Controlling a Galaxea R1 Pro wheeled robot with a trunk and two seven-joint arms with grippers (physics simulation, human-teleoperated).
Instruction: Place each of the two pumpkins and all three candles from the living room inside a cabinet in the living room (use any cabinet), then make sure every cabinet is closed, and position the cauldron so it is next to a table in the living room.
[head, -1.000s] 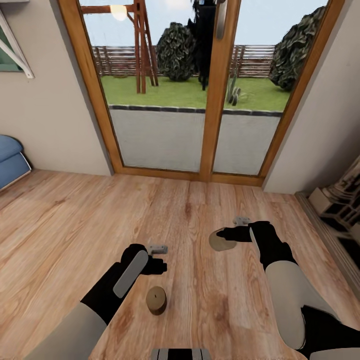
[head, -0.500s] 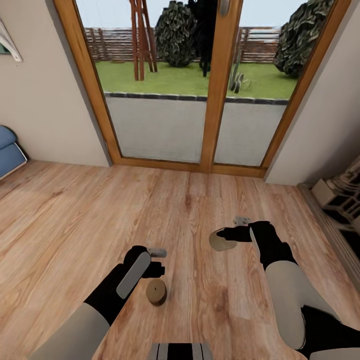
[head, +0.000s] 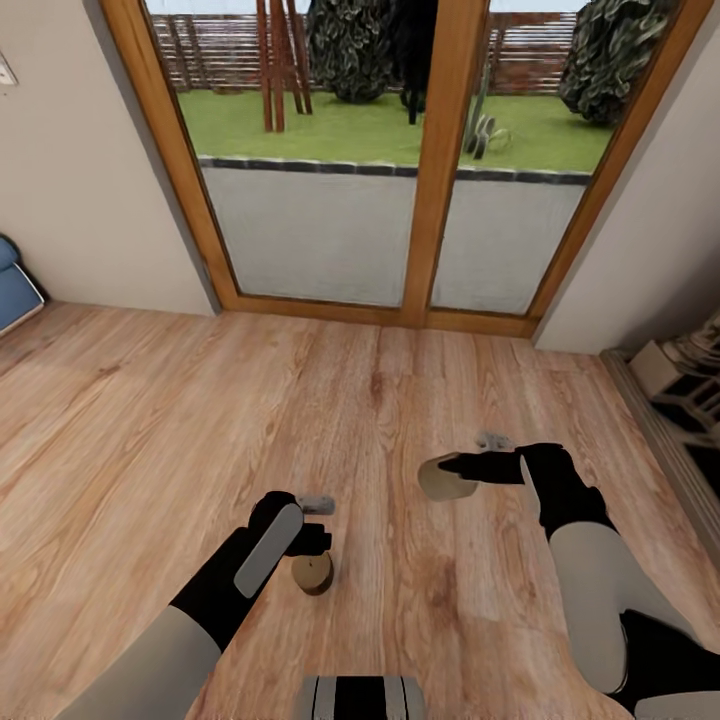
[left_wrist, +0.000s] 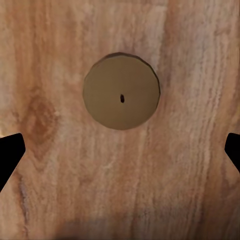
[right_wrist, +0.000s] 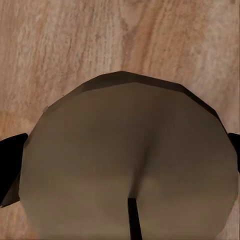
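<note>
One candle (head: 446, 479) sits clenched in right jaws; another (left_wrist: 121, 90) lies below spread left jaws.

Pale grey forearms end in black wrists, black fingers (head: 462, 466) and small grey camera blocks.

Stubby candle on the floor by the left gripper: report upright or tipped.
Upright: the stubby candle shows its round top and centred wick, flat on the wooden floor.

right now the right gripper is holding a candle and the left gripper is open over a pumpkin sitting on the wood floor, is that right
Not quite: the thing under the left gripper is a candle on the floor, not a pumpkin. The left wrist view shows a flat round top with a small wick at its centre, seen between the spread fingertips. The rest stands: the right gripper holds a candle, and the wood floor is below.
</note>
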